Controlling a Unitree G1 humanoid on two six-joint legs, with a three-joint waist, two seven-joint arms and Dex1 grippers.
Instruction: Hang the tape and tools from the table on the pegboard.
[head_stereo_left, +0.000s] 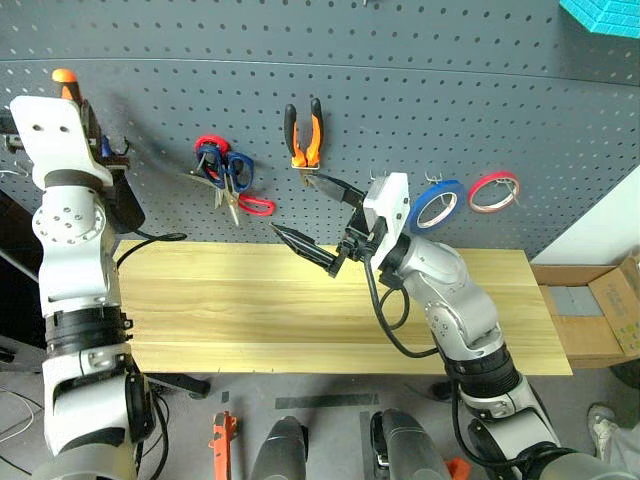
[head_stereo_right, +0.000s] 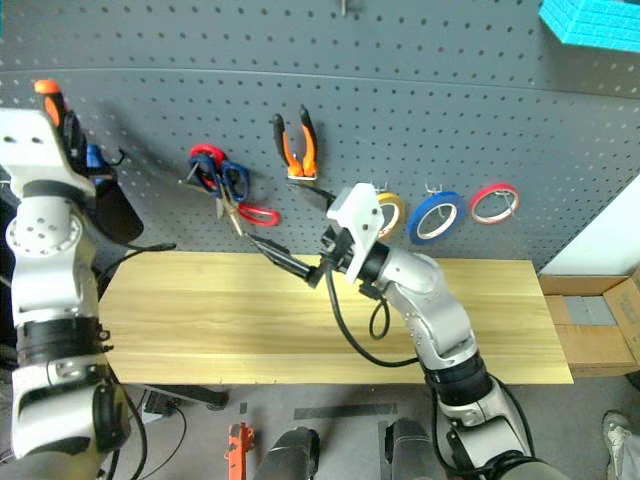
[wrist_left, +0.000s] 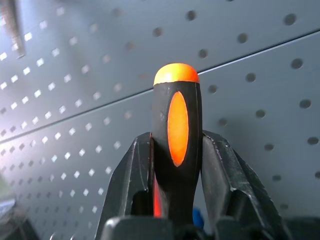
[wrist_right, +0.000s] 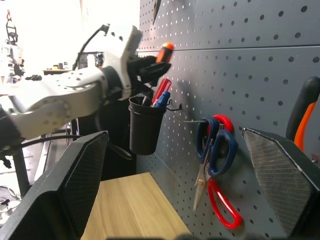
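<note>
Holding the screwdriver (wrist_left: 177, 145) by its orange-and-black handle, my left hand (wrist_right: 145, 67) is closed tight on it, both black fingers (wrist_left: 127, 185) pressed against the sides of the handle. The orange cap points up, close in front of the pegboard (head_stereo_left: 450, 90). The hand sits just above the black cup (wrist_right: 145, 131), which hangs on the board at its left end; red and blue tool handles stick out of that cup.

My right hand (head_stereo_left: 320, 220) hovers over the middle of the desk (head_stereo_left: 250, 310), fingers spread wide, gripping nothing. It points toward the left, near the board.

On the pegboard, the pliers (head_stereo_left: 304, 135) with orange-and-black handles hang from a hook, jaws down, just above my right hand. To their left, the scissors with blue-and-black handles (head_stereo_left: 232, 172) hang together with the red-handled scissors (head_stereo_left: 250, 203), their blades overlapping. To the right of my right hand, the yellow tape (head_stereo_right: 390, 212) hangs on a hook, partly hidden behind my wrist; next to it hang the blue ring (head_stereo_left: 438, 203) and then the red ring (head_stereo_left: 494, 192).
</note>
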